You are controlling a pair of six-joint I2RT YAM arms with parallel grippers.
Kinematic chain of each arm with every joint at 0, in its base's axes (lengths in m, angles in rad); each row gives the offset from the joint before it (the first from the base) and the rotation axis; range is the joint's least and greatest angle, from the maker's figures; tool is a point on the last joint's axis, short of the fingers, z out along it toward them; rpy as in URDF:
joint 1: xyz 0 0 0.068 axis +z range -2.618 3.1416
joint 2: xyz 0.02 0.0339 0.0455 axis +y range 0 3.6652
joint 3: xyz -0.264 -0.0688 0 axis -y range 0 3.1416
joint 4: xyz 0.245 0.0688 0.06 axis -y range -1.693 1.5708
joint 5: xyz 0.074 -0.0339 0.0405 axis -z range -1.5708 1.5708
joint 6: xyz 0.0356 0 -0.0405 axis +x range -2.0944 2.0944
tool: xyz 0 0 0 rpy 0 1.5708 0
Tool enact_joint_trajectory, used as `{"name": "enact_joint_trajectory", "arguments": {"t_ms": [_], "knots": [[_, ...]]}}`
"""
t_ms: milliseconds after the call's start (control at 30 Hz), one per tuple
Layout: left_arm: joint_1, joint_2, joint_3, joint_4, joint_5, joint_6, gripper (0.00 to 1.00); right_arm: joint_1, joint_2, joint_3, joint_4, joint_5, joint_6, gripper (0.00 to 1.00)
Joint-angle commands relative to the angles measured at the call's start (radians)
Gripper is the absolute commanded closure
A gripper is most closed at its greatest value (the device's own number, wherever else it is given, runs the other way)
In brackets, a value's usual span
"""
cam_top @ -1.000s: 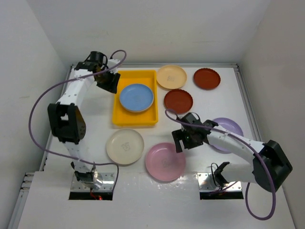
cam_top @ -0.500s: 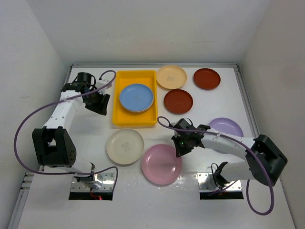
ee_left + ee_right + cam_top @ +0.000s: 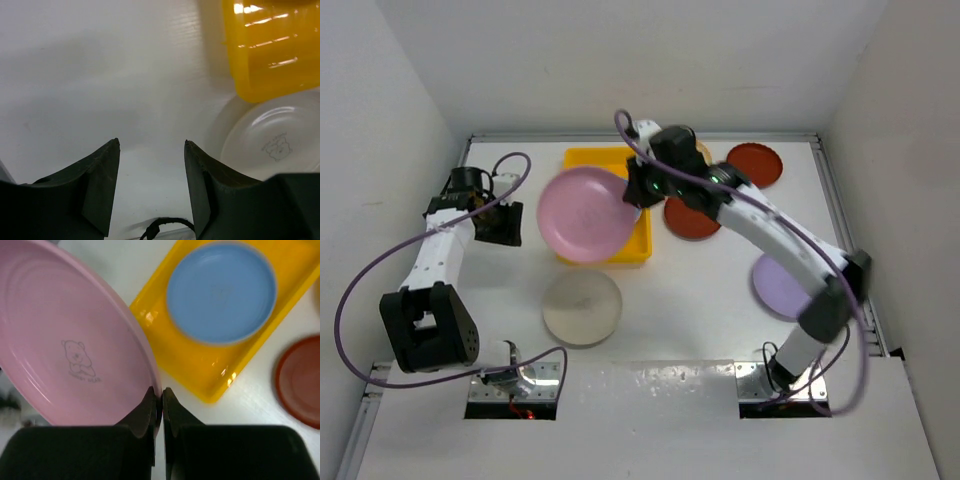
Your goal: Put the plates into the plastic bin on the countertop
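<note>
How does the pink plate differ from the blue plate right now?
The pink plate is clamped at its rim by the right gripper; the blue plate is free. The pink plate is held up, not set down; the blue plate lies flat in the plastic bin. Both are round, shallow and alike in size.

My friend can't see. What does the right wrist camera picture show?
The right gripper pinches the rim of a pink plate with a little bear drawing. Beyond it a light blue plate lies in the yellow bin, and a dark red plate sits on the white table beside it.
</note>
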Motion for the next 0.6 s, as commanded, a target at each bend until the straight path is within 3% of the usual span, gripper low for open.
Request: {"name": "enact_joint_trajectory", "arguments": {"t_ms": [0,67,233,433,567], "knots": [[0.036,-0.023,-0.002,0.060,-0.023,-0.047,0.43,-0.089,0.337,0.263,-0.011,0.124,0.135,1.00],[0.057,-0.014,-0.011,0.060,-0.023,-0.047,0.43,-0.123,0.474,0.451,-0.028,0.127,0.224,1.00],[0.075,0.017,-0.021,0.080,-0.023,-0.047,0.43,-0.165,0.720,0.613,0.046,0.124,0.356,1.00],[0.076,0.054,-0.021,0.080,-0.023,-0.009,0.43,-0.180,0.710,0.489,0.136,0.127,0.421,1.00],[0.076,0.074,-0.021,0.080,-0.023,-0.009,0.43,-0.179,0.712,0.460,0.090,0.133,0.428,1.00]]}}
